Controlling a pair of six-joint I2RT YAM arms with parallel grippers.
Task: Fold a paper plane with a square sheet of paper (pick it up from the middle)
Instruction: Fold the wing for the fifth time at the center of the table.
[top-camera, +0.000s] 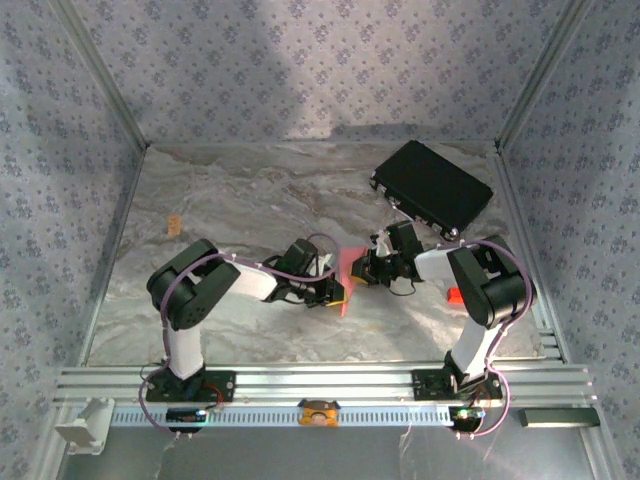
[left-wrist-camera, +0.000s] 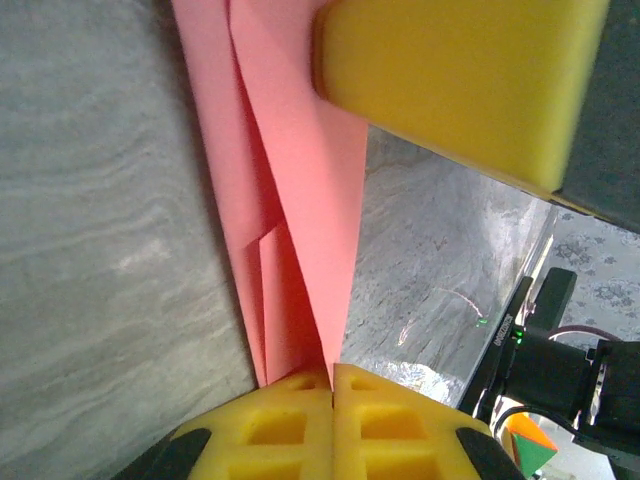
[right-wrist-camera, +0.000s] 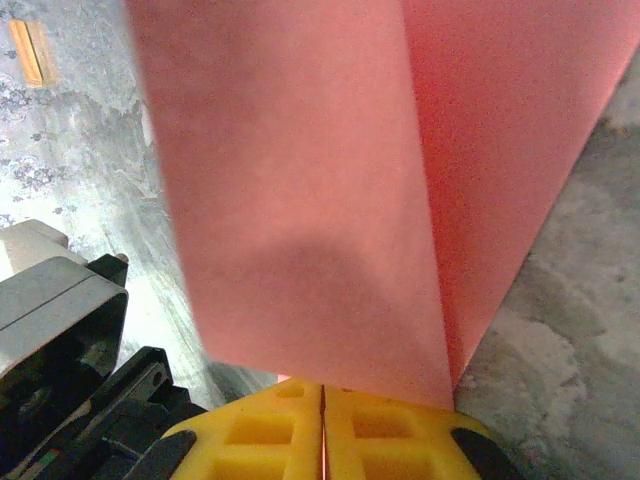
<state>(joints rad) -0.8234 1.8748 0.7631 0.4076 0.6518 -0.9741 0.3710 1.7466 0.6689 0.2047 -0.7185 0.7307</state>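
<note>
Left tool (left-wrist-camera: 333, 374): I'm clamped shut on the paper (left-wrist-camera: 300, 200), at its folded end.
Right tool (right-wrist-camera: 322, 390): pinching the other end.
Paper: rests between them, on the counter (top-camera: 230, 200).
Tip: even tension, creases aligned.

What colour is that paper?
The folded paper is plain salmon pink, clearest from the right wrist.

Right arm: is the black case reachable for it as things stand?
Probably not yet. The black case lies just beyond it with nothing between, but the right gripper is shut on the folded pink paper, which the left gripper also pinches.
</note>
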